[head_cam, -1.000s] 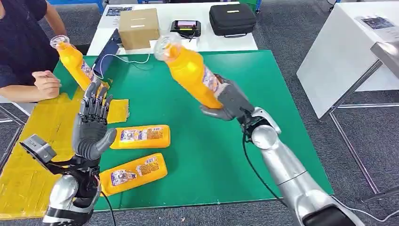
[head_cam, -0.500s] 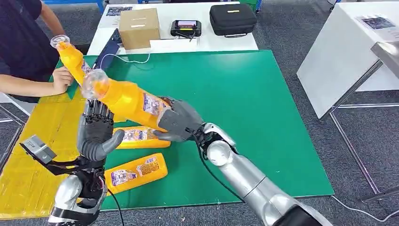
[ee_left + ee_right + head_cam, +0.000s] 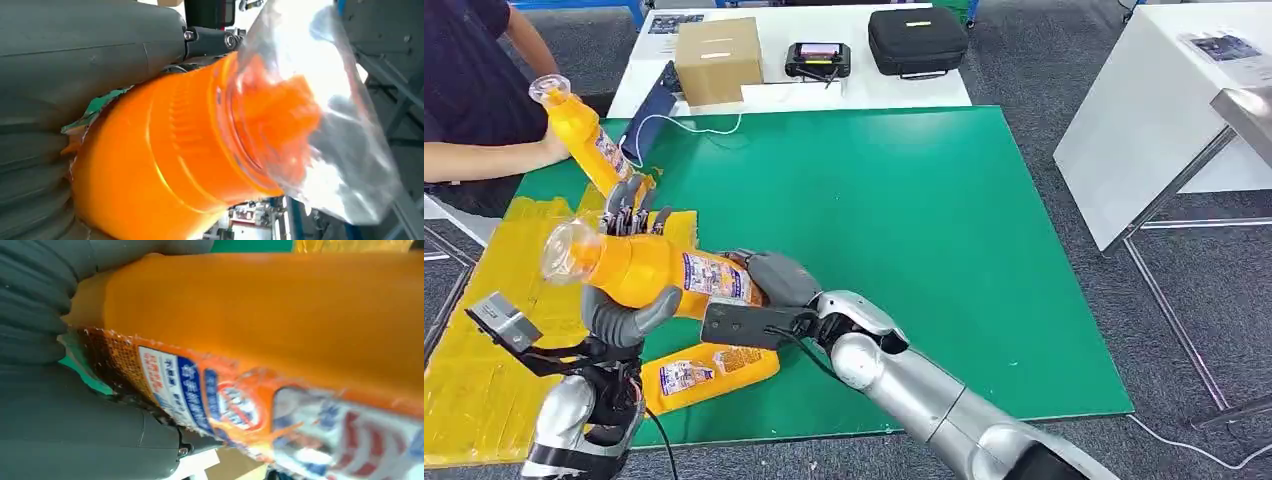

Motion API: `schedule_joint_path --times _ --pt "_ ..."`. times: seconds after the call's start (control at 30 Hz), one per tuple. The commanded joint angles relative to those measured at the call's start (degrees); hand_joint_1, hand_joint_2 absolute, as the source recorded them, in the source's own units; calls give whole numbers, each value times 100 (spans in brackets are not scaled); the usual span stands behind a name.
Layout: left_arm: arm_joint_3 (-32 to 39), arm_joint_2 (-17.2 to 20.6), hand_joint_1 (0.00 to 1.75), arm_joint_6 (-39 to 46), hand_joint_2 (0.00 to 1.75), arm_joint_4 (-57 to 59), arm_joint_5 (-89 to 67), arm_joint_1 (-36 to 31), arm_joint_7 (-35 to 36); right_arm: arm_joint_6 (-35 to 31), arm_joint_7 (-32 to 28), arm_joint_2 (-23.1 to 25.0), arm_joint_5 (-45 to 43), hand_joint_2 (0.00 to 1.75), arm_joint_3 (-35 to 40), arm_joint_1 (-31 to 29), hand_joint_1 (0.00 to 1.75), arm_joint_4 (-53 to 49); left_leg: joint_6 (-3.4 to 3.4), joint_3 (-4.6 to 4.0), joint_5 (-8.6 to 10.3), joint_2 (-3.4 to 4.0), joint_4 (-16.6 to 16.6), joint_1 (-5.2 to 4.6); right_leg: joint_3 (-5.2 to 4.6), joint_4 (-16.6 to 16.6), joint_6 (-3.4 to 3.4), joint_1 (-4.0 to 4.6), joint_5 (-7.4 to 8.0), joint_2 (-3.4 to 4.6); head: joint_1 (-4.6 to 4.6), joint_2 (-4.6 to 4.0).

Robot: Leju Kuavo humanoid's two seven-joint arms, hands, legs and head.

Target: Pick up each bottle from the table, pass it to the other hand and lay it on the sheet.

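Since 0.5 s ago, right robot hand (image 3: 774,285) has carried the orange bottle (image 3: 649,270) down to lower left of frame, into the left robot hand (image 3: 624,300). Right clamped on bottle base. Left fingers upright behind it, thumb beneath; grip: cannot tell.

Probably a lab: green-matted table (image 3: 944,200), equipment case (image 3: 918,40), grey carpet (image 3: 1044,60).

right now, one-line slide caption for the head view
Right hand carries an orange bottle across the green table into the raised left hand, beside the yellow sheet.
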Motion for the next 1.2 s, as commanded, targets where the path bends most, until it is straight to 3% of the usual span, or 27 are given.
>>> schedule_joint_path --times 0.03,0.43,0.47,0.5,1.03,1.2 --pt "-33 134 0 -81 175 516 -215 -334 42 171 -6 -238 60 175 938 -157 175 -269 -6 21 -5 -26 -1 8 25 -3 -11 1 -8 22 -2 0" --pt "-33 134 0 -81 175 516 -215 -334 42 171 -6 -238 60 175 938 -157 175 -269 -8 22 -6 -27 -2 10 27 -5 -12 4 -8 26 -4 0" --pt "-56 157 61 -113 175 528 -243 -353 46 172 -7 -239 53 175 918 -188 175 -236 -5 12 -3 -22 0 6 17 -2 -8 3 -5 18 -2 0" --pt "-84 181 175 -178 175 530 -262 -369 33 165 -6 -245 37 175 882 -202 175 -214 -4 9 -2 -18 -1 5 13 -3 -7 2 -3 16 -2 0" --pt "-30 237 175 -524 175 419 -271 -305 -78 86 -50 -343 0 175 525 -188 175 -104 -10 31 -9 -35 -1 13 37 -5 -16 6 -12 31 -2 0" --pt "8 306 175 -413 175 305 -599 -331 -99 -203 -91 -371 77 175 220 -45 175 -205 -6 13 -3 -24 1 9 18 -3 -9 4 -5 19 -2 0"
